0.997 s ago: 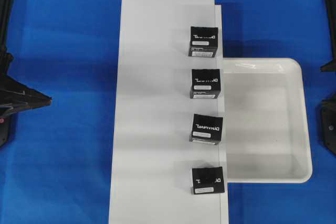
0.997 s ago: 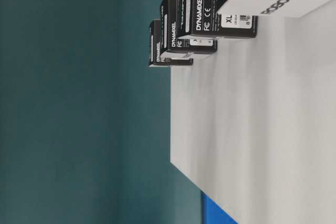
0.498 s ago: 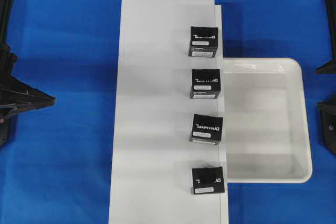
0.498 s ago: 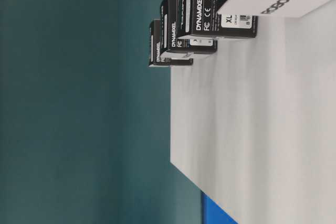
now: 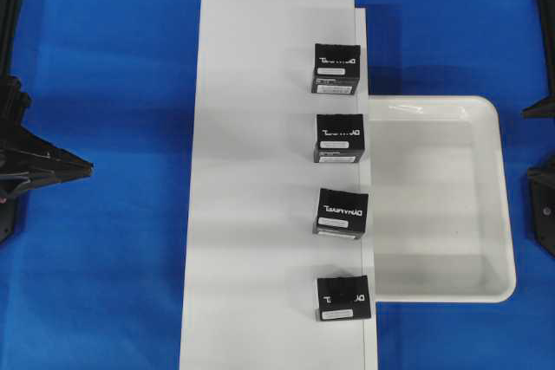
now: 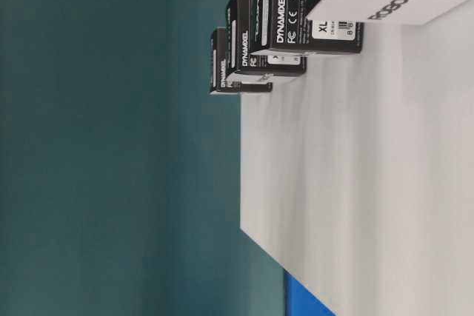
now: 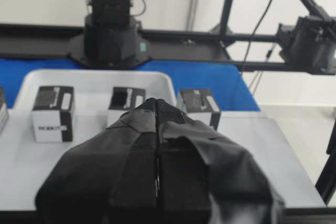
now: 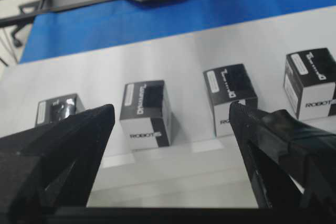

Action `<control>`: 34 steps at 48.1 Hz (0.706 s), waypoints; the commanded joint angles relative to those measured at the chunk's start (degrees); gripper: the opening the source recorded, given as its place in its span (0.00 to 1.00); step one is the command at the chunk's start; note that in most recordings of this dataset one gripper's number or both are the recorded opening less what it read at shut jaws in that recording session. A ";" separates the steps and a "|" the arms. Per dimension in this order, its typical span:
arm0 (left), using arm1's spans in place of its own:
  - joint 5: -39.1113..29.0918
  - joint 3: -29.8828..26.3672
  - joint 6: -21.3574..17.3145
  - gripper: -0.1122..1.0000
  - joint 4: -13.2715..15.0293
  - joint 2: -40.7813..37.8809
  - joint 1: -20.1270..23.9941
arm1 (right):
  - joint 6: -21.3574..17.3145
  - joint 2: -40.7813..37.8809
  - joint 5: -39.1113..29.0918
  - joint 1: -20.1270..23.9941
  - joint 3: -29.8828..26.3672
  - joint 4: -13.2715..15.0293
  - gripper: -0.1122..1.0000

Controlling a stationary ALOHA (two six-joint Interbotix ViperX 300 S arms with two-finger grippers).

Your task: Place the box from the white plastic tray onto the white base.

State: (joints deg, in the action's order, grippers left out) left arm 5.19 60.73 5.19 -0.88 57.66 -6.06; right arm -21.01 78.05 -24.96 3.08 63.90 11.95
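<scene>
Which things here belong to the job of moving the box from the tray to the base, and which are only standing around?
For the job:
- the box, already on the base
- the white plastic tray
- the white base
- right gripper, open
- left gripper, shut

Just standing around:
- three logo boxes in a row on the base
- blue table cover

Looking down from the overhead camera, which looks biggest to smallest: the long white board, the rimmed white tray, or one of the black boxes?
1. The white base, clearly largest.
2. The white plastic tray.
3. The box, by far smallest; all four boxes look about alike.
</scene>
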 commanded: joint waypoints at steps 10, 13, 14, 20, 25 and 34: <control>0.44 -0.35 0.26 0.04 -0.18 -0.44 -0.09 | 0.26 -0.26 -0.26 -0.09 -0.26 0.18 0.99; 0.26 -0.35 0.26 0.04 -0.09 -0.53 -0.09 | 0.26 -0.18 -0.09 -0.09 -0.26 0.18 0.99; 0.09 -0.35 0.26 0.04 -0.18 -0.53 -0.09 | 0.26 -0.26 -0.09 -0.09 -0.26 0.18 0.99; -1.41 -0.35 0.26 0.04 -0.09 -0.44 -0.09 | 0.26 0.00 -0.18 -0.09 -0.35 0.18 0.99; -2.64 -0.35 0.44 0.04 -0.18 -0.44 -0.09 | 0.18 0.00 -0.26 -0.09 -0.35 0.09 0.99; -3.60 -0.35 0.53 0.04 -0.09 -0.35 -0.09 | 0.44 0.00 -0.09 -0.09 -0.35 0.18 0.99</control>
State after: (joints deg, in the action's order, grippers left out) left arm 1.58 61.00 5.54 -0.88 57.66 -6.06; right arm -20.74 78.13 -25.49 3.08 63.98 11.95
